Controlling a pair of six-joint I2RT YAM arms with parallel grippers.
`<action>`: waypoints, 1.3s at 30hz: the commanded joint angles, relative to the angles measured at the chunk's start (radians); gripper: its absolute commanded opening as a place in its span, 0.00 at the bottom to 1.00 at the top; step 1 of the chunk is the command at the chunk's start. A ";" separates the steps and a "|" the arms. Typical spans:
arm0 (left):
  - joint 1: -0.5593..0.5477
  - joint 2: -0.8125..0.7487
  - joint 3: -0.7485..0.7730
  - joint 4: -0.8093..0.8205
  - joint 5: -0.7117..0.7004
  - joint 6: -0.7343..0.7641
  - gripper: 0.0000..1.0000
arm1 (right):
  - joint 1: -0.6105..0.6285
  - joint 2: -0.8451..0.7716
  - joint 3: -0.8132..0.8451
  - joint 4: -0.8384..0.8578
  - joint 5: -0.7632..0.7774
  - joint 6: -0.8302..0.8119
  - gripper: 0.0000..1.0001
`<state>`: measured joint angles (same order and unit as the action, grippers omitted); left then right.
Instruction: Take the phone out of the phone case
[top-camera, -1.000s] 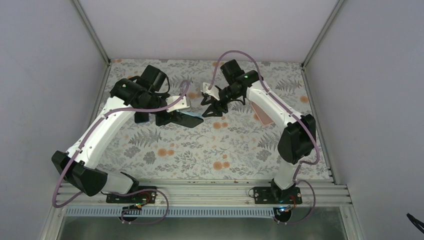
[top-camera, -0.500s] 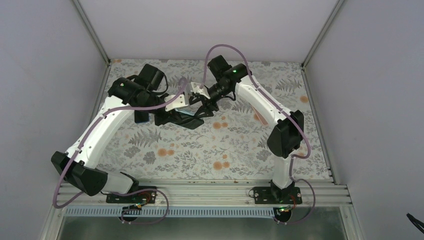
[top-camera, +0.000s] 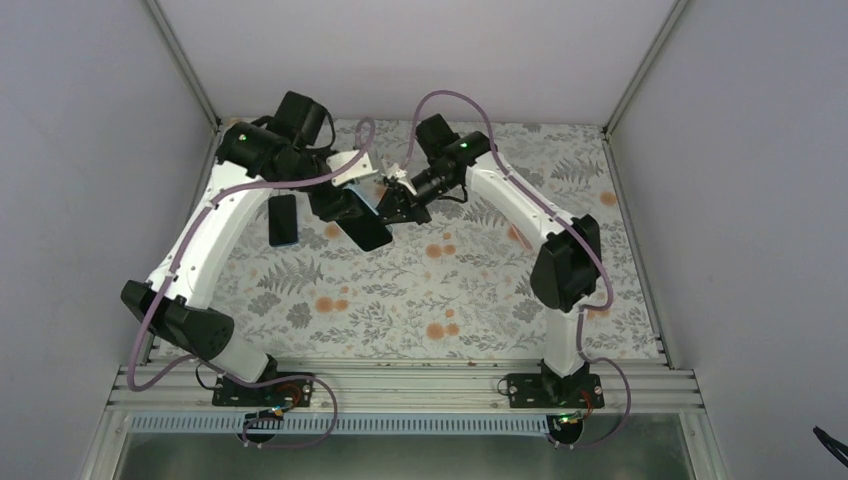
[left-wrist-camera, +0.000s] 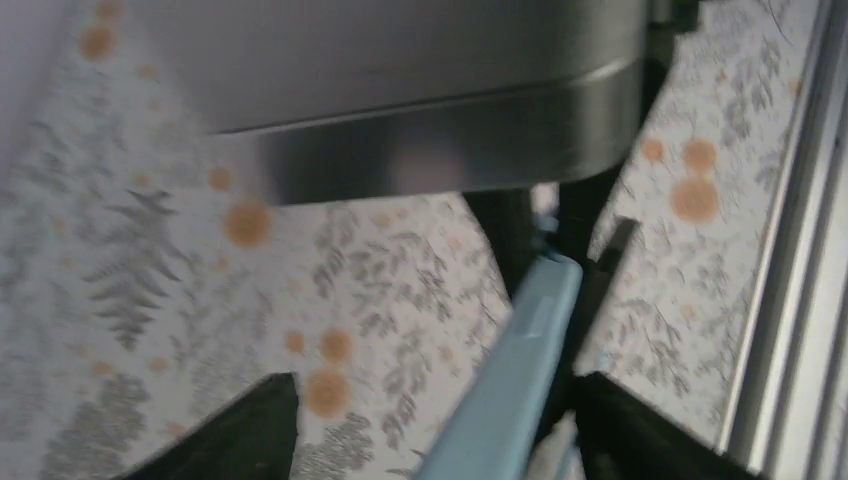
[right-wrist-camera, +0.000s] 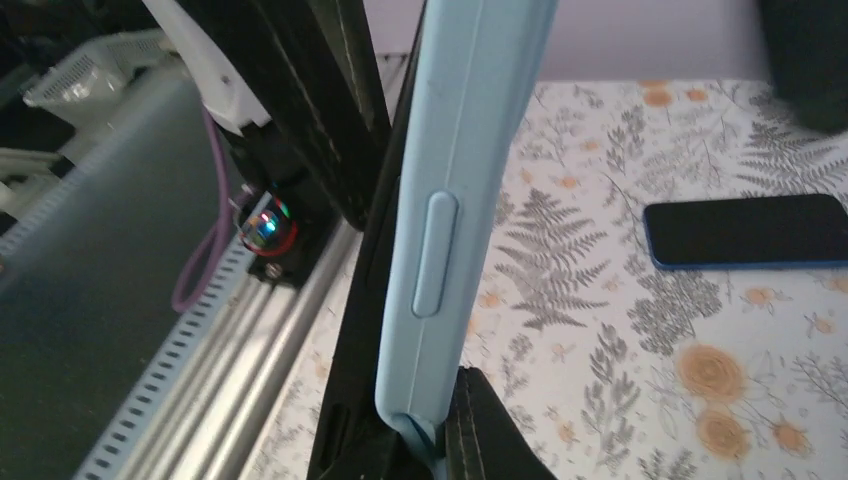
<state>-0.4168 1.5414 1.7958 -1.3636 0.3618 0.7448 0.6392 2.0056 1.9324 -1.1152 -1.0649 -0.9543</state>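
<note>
Above the table (top-camera: 450, 290), right claw (right-wrist-camera: 425, 440) pinches light-blue phone case (right-wrist-camera: 460, 200).

Shows the left gripper (top-camera: 347, 202) and right gripper (top-camera: 390, 205) meeting over the far middle of the floral table (top-camera: 450, 300), both at a light-blue phone case (top-camera: 365, 230) tilted toward the near right. Cannot tell either grip from above. Shows a dark phone (top-camera: 283, 220) flat on the table just left of them, and a pinkish item (top-camera: 515, 237) half hidden by the right arm.
</note>
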 joint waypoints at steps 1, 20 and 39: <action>0.025 -0.045 0.143 0.333 -0.125 0.010 0.83 | 0.002 -0.170 -0.080 0.034 -0.233 0.118 0.03; -0.027 -0.255 -0.086 1.119 -0.604 0.027 1.00 | -0.362 -0.030 0.328 0.707 0.365 1.041 0.03; -0.177 0.118 -0.133 1.509 -0.579 -0.091 1.00 | -0.325 -0.007 0.356 0.823 0.459 1.155 0.03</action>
<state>-0.5842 1.5970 1.5833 0.0929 -0.2642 0.7010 0.3130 1.9892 2.2040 -0.3061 -0.6857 0.1413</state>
